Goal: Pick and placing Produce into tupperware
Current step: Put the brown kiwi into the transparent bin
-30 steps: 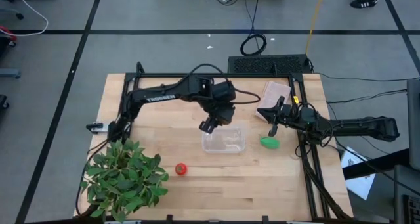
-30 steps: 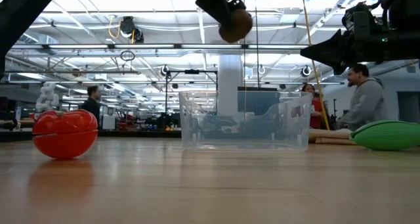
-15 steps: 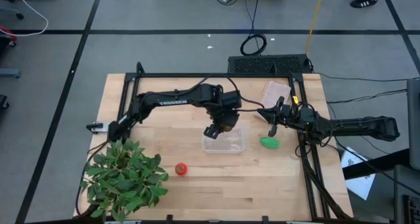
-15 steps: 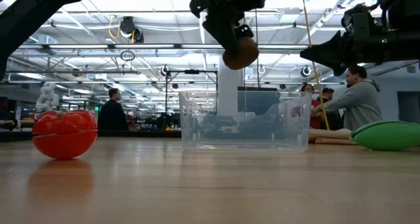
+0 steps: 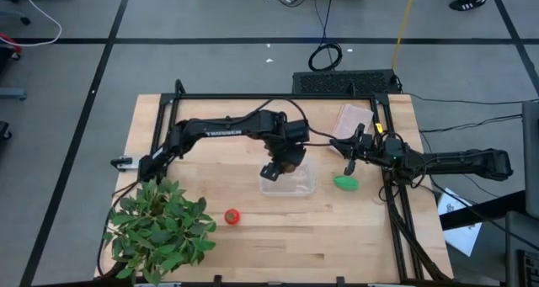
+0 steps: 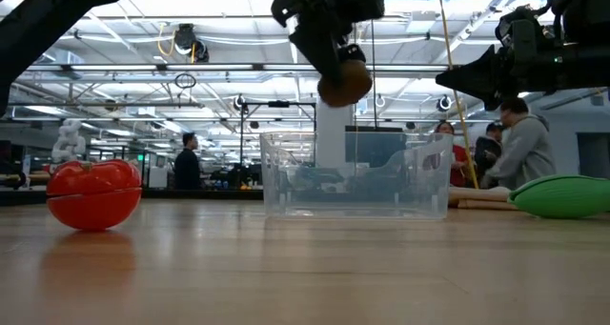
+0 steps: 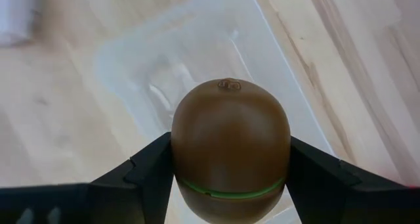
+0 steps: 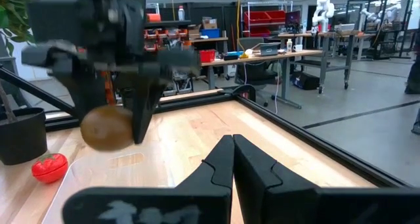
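High view: left gripper [image 5: 282, 159] poised above the clear tub [image 5: 287, 180], right gripper [image 5: 349, 158] idle near the green piece [image 5: 345, 183]; tomato [image 5: 232, 216] well apart, beside the leafy plant [image 5: 160, 224].

Low view: kiwi [image 6: 343, 83] held aloft over the tub's middle.

Left wrist view: fingers [image 7: 147, 168] clamped on the kiwi's sides, tub directly beneath.

Right wrist view: fingers [image 8: 220, 161] pressed together, holding nothing.

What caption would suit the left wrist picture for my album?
Left gripper holds a brown kiwi just above the empty clear tupperware on the wooden table.
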You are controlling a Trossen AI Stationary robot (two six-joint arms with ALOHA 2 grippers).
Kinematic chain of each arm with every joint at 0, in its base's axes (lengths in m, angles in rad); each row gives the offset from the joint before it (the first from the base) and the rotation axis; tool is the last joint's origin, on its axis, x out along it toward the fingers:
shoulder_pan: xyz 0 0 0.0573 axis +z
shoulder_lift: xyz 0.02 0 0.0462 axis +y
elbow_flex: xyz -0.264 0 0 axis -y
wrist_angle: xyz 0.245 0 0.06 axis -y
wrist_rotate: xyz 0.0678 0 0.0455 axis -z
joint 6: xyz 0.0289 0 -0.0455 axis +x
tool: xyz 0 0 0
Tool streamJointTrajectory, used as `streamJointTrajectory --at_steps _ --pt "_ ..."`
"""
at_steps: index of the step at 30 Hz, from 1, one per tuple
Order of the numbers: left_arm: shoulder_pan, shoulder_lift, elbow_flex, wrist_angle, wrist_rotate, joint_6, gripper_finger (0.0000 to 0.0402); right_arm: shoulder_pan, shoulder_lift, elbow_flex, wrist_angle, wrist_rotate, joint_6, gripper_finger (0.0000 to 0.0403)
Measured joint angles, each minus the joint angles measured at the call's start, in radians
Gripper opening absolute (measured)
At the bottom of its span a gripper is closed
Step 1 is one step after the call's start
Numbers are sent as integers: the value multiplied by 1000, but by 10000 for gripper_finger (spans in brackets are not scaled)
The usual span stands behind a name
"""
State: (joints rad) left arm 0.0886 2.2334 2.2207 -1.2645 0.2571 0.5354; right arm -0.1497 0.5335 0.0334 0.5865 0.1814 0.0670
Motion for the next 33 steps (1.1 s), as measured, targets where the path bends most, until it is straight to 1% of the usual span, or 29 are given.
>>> streamJointTrajectory --at_steps 7,13,21,33 --pt "-12 2 -85 43 4 4 241 0 0 0 0 0 0 0" --pt "-12 1 -123 58 -2 9 241 0 0 0 0 0 0 0" --pt "-12 1 -159 67 -23 21 241 0 0 0 -1 0 0 0" --pt "-10 1 -165 70 -23 54 241 0 1 0 -1 0 0 0"
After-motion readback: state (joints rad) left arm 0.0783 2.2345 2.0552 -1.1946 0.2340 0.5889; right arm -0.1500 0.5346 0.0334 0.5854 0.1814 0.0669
